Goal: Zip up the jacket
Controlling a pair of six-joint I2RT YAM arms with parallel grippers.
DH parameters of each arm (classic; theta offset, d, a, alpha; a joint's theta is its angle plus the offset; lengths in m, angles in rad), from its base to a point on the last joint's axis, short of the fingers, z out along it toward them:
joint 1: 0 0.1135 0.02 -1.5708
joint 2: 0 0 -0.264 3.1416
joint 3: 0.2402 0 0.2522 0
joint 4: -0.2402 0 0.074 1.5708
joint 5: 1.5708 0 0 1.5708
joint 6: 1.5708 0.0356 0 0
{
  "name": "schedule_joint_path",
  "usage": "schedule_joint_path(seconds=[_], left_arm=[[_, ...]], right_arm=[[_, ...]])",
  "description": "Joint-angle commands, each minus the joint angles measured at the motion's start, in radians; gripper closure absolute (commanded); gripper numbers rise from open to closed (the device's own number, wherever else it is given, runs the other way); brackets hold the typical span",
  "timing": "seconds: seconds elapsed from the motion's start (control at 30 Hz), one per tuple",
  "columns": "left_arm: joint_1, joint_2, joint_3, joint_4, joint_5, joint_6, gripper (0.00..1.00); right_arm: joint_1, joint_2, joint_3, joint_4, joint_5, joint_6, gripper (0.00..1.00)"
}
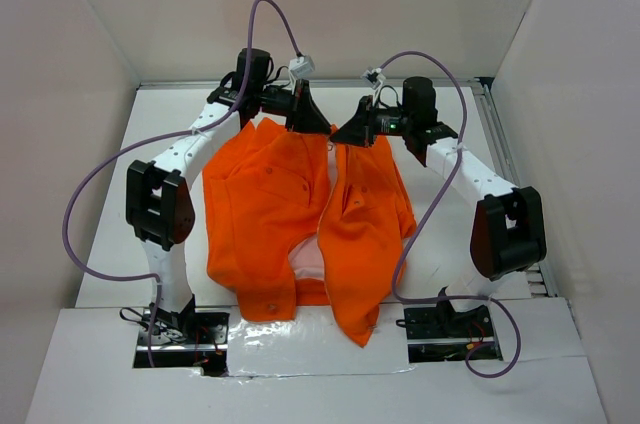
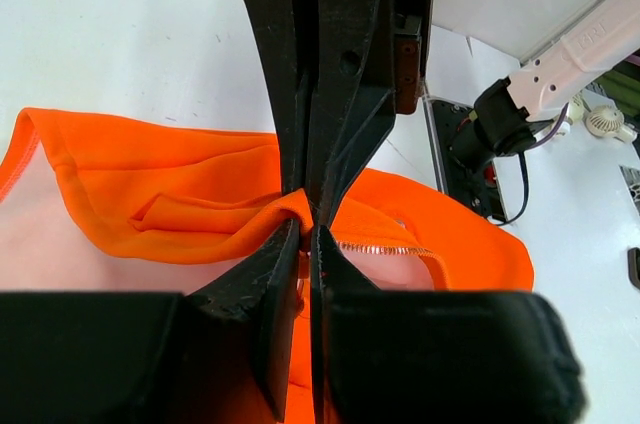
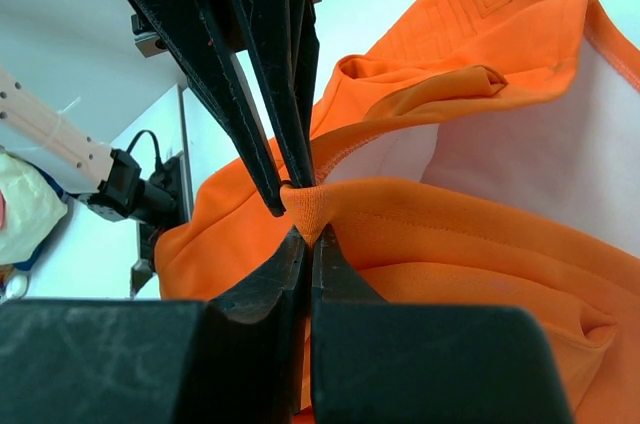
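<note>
Beneath the left tool and the right tool, a flat white desk. Beyond them and on both sides, plain off-white panel walls. Along the desk edge, right of the right tool, a silver metal rail. Soft, even light.

1 jacket, 2 arms w/ 2 claws, 1 table.

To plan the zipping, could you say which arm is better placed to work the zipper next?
Probably left: the left gripper is slightly open around the jacket's edge just beside its zipper teeth; the right gripper pinches a plain fold.
</note>
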State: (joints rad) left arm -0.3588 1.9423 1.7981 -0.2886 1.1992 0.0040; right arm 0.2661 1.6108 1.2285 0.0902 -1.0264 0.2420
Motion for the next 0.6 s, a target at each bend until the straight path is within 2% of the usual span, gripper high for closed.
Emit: schedule_joint_path(seconds=[0.0, 0.2, 0.33, 0.43, 0.5, 0.57], left_arm=[[-0.019, 0.018, 0.027, -0.038, 0.033, 0.042, 0.80], [-0.020, 0.017, 0.021, -0.053, -0.038, 0.041, 0.71], [-0.019, 0.009, 0.014, -0.047, -0.072, 0.033, 0.71], [-0.019, -0.008, -0.009, -0.015, -0.076, 0.016, 0.84], [-0.019, -0.013, -0.011, 0.002, -0.053, 0.011, 0.88], [-0.019, -0.020, -0.013, 0.009, -0.046, 0.004, 1.00]], right_arm=[[0.008, -0.031, 0.025, 0.071, 0.020, 0.011, 1.00], [0.012, -0.048, 0.014, 0.072, 0.015, -0.001, 1.00], [0.022, -0.057, 0.012, 0.057, 0.032, -0.023, 1.00], [0.024, -0.045, 0.023, 0.036, 0.028, -0.038, 1.00], [0.028, -0.040, 0.031, 0.022, 0.028, -0.041, 1.00], [0.028, -0.037, 0.034, 0.011, 0.032, -0.050, 1.00]])
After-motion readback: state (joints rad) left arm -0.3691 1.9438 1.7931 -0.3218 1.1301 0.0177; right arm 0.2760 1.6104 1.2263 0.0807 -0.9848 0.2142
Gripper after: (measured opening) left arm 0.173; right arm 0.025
